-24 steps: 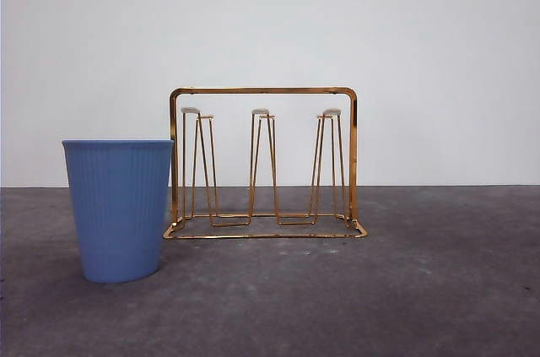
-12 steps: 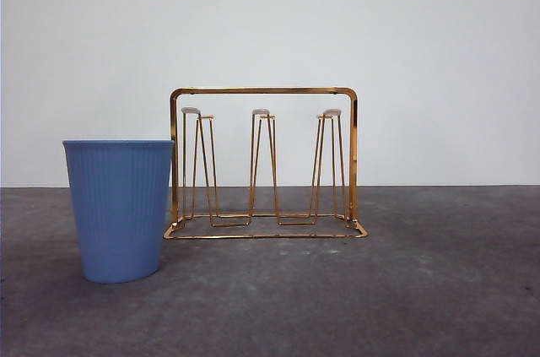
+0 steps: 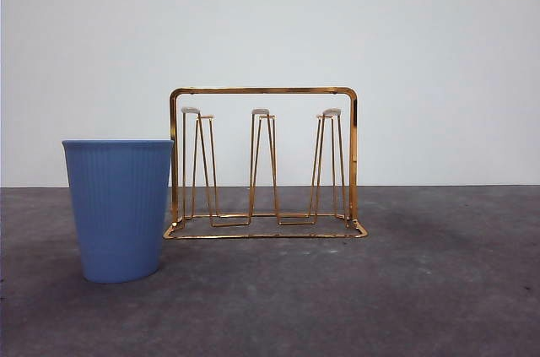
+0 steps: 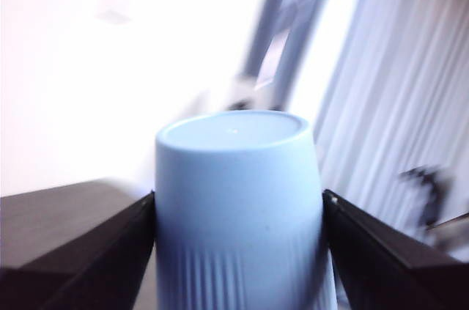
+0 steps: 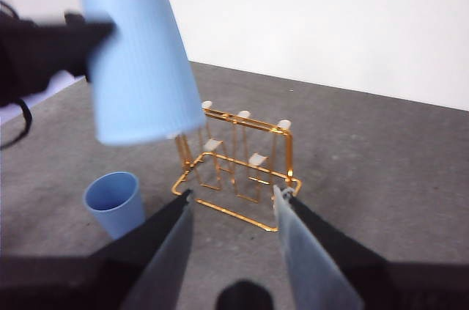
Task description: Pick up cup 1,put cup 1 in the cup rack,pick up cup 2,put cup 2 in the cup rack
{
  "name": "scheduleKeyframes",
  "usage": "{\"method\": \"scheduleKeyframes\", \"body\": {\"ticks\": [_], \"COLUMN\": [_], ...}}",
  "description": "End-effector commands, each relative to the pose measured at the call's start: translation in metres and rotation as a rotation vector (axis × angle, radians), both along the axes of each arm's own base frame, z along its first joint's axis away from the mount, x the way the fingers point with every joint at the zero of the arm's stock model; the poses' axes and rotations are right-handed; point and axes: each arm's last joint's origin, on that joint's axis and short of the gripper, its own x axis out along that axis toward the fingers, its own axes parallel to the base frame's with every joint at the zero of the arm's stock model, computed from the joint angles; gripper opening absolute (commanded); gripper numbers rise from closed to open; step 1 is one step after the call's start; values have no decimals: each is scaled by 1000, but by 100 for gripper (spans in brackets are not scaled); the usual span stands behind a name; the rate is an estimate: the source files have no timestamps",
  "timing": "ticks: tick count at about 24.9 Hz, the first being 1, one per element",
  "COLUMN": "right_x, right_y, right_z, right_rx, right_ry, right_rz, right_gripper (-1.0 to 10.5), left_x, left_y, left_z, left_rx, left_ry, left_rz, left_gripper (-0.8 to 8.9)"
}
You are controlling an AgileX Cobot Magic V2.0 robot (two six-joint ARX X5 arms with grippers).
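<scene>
1. The left gripper [image 4: 238, 207] clasps a pale blue ribbed cup [image 4: 238, 200] by its side walls, upside down, base uppermost. In the right wrist view that lifted cup [image 5: 139, 61] hangs above the gold wire cup rack [image 5: 238, 163].
2. It looks light, stiff and smooth; the ribbed wall seems the surest hold, as a squeeze near the rim could slip.
3. The second blue cup [image 3: 118, 209] stands upright on the table [image 3: 405, 289], just beside the rack's left end.
4. The right gripper [image 5: 231, 237] hovers with its jaws apart, empty.
5. The front view matches the earlier frames: nothing has shifted.
</scene>
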Motion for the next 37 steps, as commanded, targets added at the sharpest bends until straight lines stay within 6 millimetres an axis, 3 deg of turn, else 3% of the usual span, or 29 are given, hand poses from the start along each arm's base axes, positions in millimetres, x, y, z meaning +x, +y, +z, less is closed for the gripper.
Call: {"method": "scheduleKeyframes", "body": {"ticks": [1,15,23,37], "right_x": [0,0,-1,-1], "right_y": [-1,-1,-2,-2], "right_z": [-2,-3,-6,-8], "right_rx": [-14,-50,-80,-107], "right_ry": [-7,-18,4,16], "right_rz": [-11,-12,-10,-7], "right_gripper": [190,190,190,189], "left_x": [0,36,56,74], "left_y": [-10,-59,-82,-85], "left_z": [-8,-73,-80,-102], "left_rx": [114,281,324,286], "left_ry": [-87,-11,-15,67], "left_rz": [144,491,594,709], "left_gripper": [-6,-6,-6,-7]}}
